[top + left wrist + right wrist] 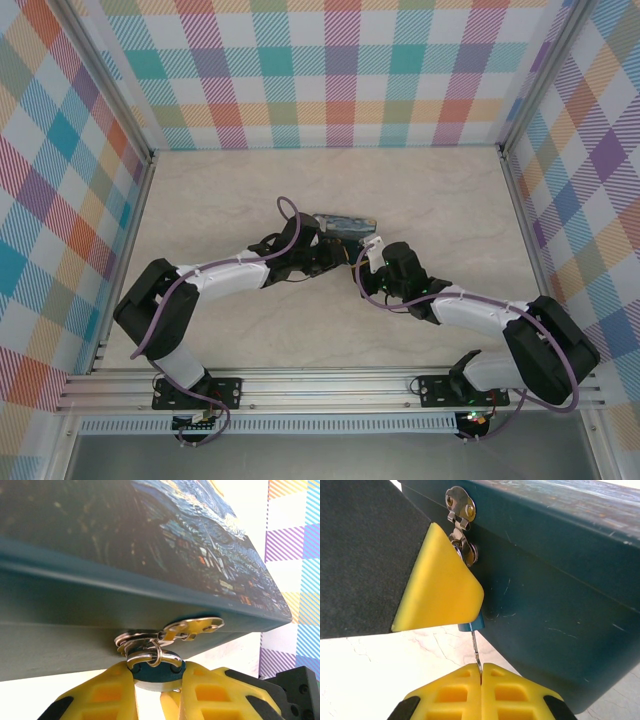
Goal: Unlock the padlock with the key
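The tiny teal-blue padlock hangs by its silver shackle from the hasp on the front of the blue-and-yellow painted tin. My left gripper is shut on the padlock's body, yellow fingers on either side. In the right wrist view the padlock peeks out under the left arm's yellow finger. The thin key stands in its underside. My right gripper is shut on the key's lower end. Both grippers meet in front of the tin in the top view.
The tin's dark teal wall stands right behind both grippers. Bare marble tabletop lies around it. Checked walls fence the table on three sides.
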`<state>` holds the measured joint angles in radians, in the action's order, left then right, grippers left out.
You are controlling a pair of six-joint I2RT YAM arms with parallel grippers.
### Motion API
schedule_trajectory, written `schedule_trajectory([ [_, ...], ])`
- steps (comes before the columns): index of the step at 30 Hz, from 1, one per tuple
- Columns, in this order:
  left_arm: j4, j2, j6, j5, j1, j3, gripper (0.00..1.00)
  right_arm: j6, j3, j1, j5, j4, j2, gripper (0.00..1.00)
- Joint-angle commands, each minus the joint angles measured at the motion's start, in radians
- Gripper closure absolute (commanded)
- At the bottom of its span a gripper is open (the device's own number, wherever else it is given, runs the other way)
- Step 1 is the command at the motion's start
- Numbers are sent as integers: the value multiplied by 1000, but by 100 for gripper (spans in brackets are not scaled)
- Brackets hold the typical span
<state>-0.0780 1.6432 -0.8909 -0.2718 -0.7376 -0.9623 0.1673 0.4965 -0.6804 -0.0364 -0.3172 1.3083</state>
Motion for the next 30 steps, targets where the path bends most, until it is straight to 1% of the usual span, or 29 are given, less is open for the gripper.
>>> schedule_trajectory([
  [1,-16,-42,0,-29,-22,-24,83,-4,28,-6,-4,-113,6,100],
  [9,-29,-39,-12,-39,-25,-25,83,-1,40,-5,-14,-152,15,100],
  [15,-27,-40,-17,-51,-25,-27,83,-27,43,-5,20,-158,29,100],
  [23,-21,-39,-23,-70,-24,-33,83,-61,45,-1,35,-187,45,100],
  [30,-16,-31,-23,-67,-25,-30,83,-46,36,9,-15,-226,37,99],
])
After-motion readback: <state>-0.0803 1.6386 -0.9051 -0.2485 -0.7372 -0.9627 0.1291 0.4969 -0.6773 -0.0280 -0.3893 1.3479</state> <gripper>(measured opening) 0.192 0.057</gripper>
